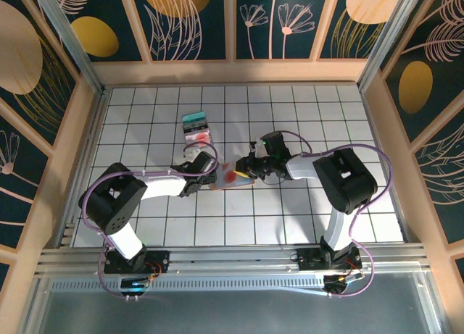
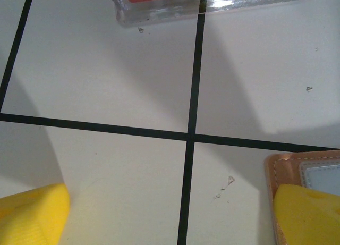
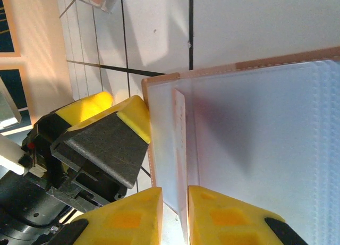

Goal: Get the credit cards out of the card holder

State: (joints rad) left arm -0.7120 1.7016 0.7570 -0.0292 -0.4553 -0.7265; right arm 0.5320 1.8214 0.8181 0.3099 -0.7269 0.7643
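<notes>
Two yellow fingertips of the right gripper stand almost together with a narrow slit between them. A thin pale edge from the card holder runs into that slit; whether they pinch it I cannot tell. That edge runs lengthwise straight out from the jaws, beside the holder's frosted inner pocket. My judgement is that anything gripped there would come free by a pull straight back along that line.

At the holder's near corner, the left gripper is spread wide and holds nothing. One of its pads lies over the holder's tan rim, which looks like a pin to steady it.

From above, the holder lies open between both grippers, its long side running from one to the other, and the right jaws are the closer to the pocket. Beyond the holder, on the side away from the arm bases, a clear plastic case lies close by.
</notes>
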